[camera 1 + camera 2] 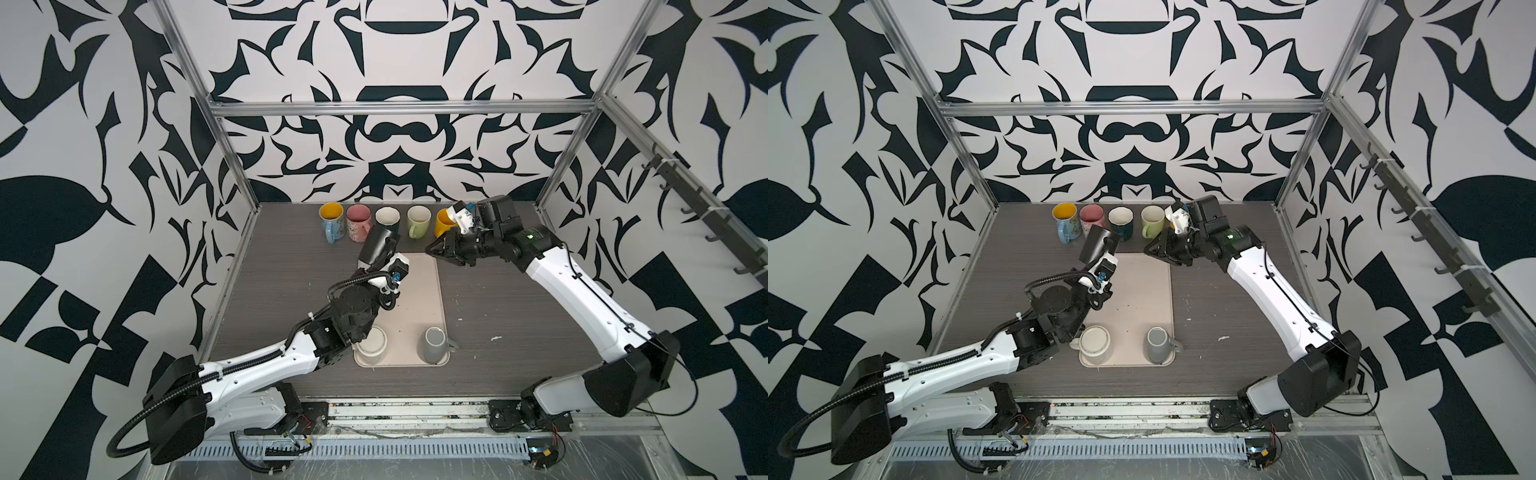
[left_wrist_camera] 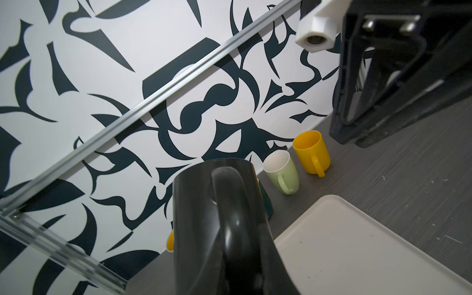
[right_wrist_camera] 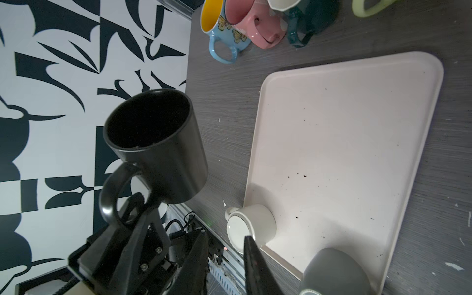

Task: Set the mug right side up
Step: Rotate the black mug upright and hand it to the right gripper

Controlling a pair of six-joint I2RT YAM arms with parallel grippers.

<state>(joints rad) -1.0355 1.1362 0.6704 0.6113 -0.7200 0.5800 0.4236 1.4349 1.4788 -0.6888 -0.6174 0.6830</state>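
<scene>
Black mug [image 3: 155, 143] hangs tilted, clear of the surface [image 1: 270, 299], its handle clamped in the closed jaws of the left gripper [image 3: 136, 207], with the mug body just beyond them. The right gripper [image 1: 433, 248] is nearby, beside a corner of the tray [image 1: 419, 291], its jaws partly parted and holding nothing.

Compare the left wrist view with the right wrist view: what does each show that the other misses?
Only the left wrist view: the yellow mug by the back wall. Only the right wrist view: the open mouth of the black mug, the left gripper clamped on its handle, and the white mug and grey mug upside down on the tray. Both: the black mug, the tray and part of the green mug.
</scene>
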